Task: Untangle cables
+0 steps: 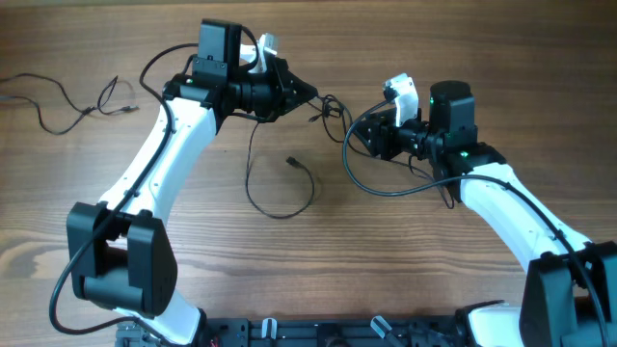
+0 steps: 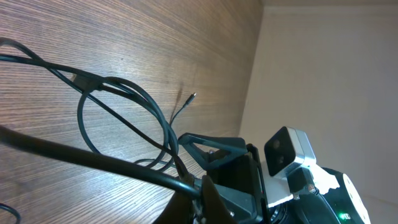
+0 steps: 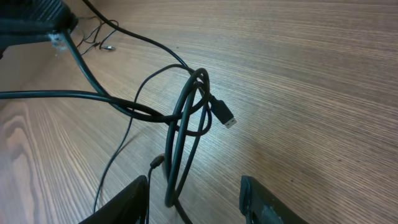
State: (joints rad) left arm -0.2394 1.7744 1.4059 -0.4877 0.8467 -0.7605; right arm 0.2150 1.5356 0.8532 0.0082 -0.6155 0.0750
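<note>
The cables [image 3: 186, 118] are knotted together in the gap between the two arms, over the table [image 3: 311, 74]. The left fingers [image 1: 308, 93] are clenched, and one strand runs taut from their tip toward the knot, so they appear to be grasping it. The right fingers [image 3: 134, 198] stand parted. A long, narrow loop runs lengthwise from the knot down between them, touching neither. A USB plug [image 3: 227, 119] pokes out just beside the knot. The right arm is nearer, and closing on that loop looks like the next step.

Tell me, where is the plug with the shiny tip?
In the right wrist view, the plug sticks out mid-picture, just right of the looped cables, ahead of the right claw.
</note>
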